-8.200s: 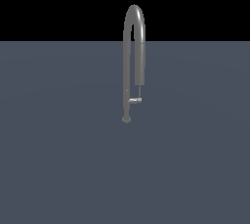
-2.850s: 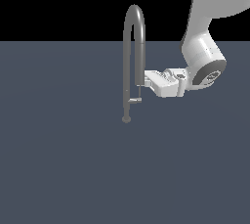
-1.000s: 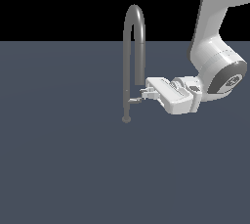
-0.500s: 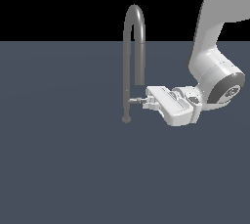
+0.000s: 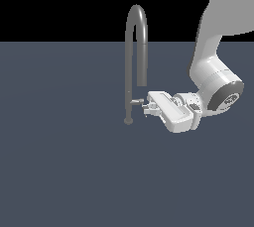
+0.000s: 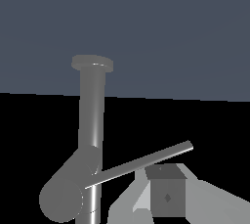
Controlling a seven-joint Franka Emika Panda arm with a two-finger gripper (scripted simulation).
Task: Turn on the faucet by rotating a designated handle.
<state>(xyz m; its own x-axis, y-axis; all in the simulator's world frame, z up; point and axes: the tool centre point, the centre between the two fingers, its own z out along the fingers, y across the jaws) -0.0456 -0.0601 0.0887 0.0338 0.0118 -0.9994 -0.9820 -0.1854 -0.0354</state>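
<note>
Handle (image 5: 137, 101) stub sits right at the fingertips, sticking sideways off the faucet (image 5: 130, 62) stem low near its base. Gripper (image 5: 145, 105) lies horizontal; fingers (image 6: 166, 196) beside the handle, grip state cannot tell. Past the fingers: stem, then arched spout hanging just above them. Grey floor (image 5: 59, 171) all around, nothing blocking.

obstacle: faucet (image 5: 130, 67) stem and spout sleeve | free: flat floor (image 5: 59, 161) all around
</note>
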